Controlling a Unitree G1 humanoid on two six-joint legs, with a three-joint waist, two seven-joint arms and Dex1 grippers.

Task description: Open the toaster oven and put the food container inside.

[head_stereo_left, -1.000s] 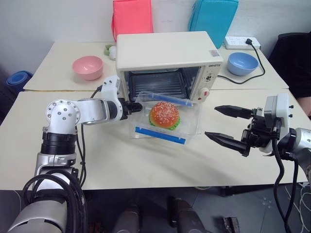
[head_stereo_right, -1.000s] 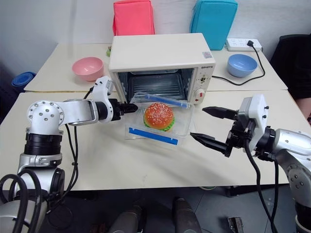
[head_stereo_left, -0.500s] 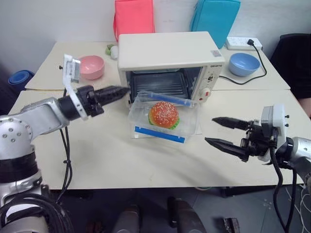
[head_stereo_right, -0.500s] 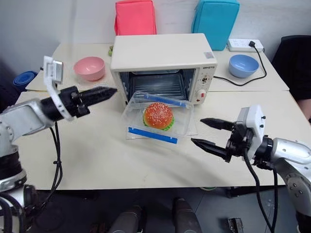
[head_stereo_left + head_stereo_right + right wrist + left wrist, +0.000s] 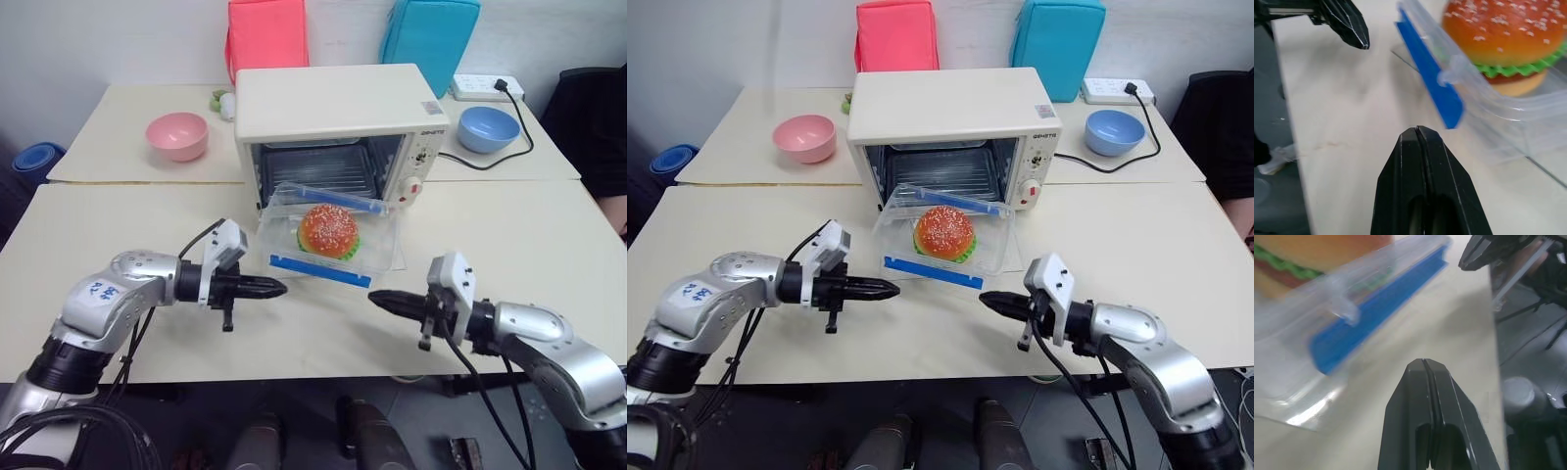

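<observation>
While both arms hang low over the table (image 5: 549, 245), each pair of black fingers is pressed together with nothing between them. Left gripper (image 5: 277, 289): tips pointing toward the robot's right, just short of the near-left corner of the food container (image 5: 333, 240), apart from it. Right gripper (image 5: 376, 298): tips pointing toward the robot's left, just beside the container's near-right corner, also apart from it. The 2 grippers face each other in front of the box.

Food container: a clear, thin-walled plastic box with 2 blue clip strips (image 5: 319, 271), a sesame-bun burger (image 5: 330, 230) visible within; it sits on the toaster oven's lowered glass door, directly before the open cavity.

Toaster oven (image 5: 338, 117): door down, rack exposed, so only the insertion step appears to remain.

Handling, as a judgement: the box looks light, smooth-sided and somewhat flexible, so it may slide easily or bow under a hard pinch. Its 2 short ends, or the stiffer clip-strip edges, seem the soundest places to press.
</observation>
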